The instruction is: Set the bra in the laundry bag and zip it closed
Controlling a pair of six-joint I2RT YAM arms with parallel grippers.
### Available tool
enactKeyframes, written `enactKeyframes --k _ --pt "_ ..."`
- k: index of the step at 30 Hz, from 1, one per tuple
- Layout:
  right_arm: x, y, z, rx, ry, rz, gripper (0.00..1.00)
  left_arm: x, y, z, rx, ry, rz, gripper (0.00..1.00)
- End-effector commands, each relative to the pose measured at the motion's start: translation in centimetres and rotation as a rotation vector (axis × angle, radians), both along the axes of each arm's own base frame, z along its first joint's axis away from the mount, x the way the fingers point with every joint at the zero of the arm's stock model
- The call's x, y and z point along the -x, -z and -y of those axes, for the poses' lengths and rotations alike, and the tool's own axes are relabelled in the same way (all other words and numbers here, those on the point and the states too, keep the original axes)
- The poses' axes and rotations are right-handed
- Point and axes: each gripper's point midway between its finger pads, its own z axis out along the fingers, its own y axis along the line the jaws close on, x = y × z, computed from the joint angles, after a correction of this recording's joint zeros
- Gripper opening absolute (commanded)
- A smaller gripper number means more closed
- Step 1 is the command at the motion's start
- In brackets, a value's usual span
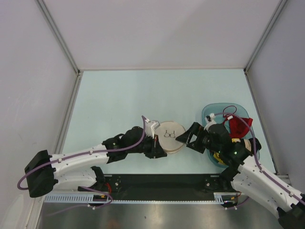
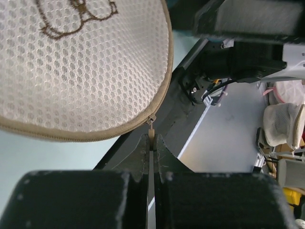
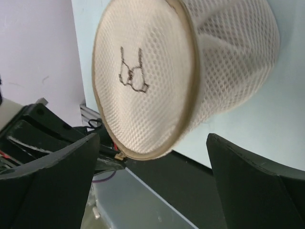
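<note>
Currently the laundry bag (image 1: 170, 136) lies as a closed round pouch on the table (image 1: 119, 105), logo face up. My left claw (image 2: 151, 143) sits at the bag's near-left rim, jaws pressed together on the zip pull (image 2: 151, 125). My right claw (image 1: 186, 135) stands just beside the bag's right edge, jaws wide apart, holding nothing.

Status: the zip teeth look joined along every stretch of rim in view, so I judge zipping finished or nearly so. The bra is visible outside the bag. The mesh shows only vague folds.

Remaining: confirm the pull is at its end stop, then release it.

Right of the bag, a teal basket (image 1: 209, 110) holds a red bra (image 1: 238, 125) and other garments.
</note>
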Motion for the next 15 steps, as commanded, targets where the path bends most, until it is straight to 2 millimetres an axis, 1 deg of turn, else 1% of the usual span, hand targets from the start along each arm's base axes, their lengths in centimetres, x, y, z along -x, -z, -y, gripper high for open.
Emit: enactKeyframes --k 1,3,4,5,7,8,10,12,13,14,15 --pt "1.7 2.0 0.2 -0.069 0.069 -0.102 1.00 0.3 -3.7 2.4 0.122 0.035 0.036 0.00" --pt "2.1 1.8 -0.9 -0.109 0.050 -0.109 1.00 0.4 -3.8 2.6 0.125 0.040 0.038 0.00" --pt "2.2 2.7 -1.2 -0.101 0.044 -0.133 1.00 0.6 -3.7 2.6 0.126 0.048 0.034 0.00" --pt "2.2 2.2 -2.0 -0.127 0.023 -0.118 1.00 0.6 -3.8 2.7 0.128 0.046 0.036 0.00" --pt "1.8 2.0 -2.9 -0.165 0.027 -0.115 0.98 1.0 -3.9 2.8 0.130 0.061 0.037 0.00" --pt "1.8 1.8 -3.3 -0.173 0.030 -0.103 0.95 1.1 -3.9 2.8 0.130 0.064 0.037 0.00" --pt "1.0 1.7 -3.6 -0.197 0.073 -0.095 0.85 1.2 -3.6 2.8 0.125 0.068 0.034 0.00" --pt "0.7 1.6 -3.7 -0.204 0.094 -0.097 0.58 1.3 -3.3 2.7 0.120 0.071 0.036 0.00" --pt "0.3 1.7 -3.4 -0.190 0.118 -0.093 0.46 1.1 -3.3 2.4 0.113 0.055 0.043 0.00" --pt "0.2 1.8 -3.2 -0.185 0.127 -0.090 0.30 1.0 -2.9 2.1 0.099 0.044 0.046 0.00" --pt "0.2 2.0 -2.9 -0.162 0.129 -0.086 0.24 0.9 -2.6 1.8 0.085 0.034 0.050 0.00"
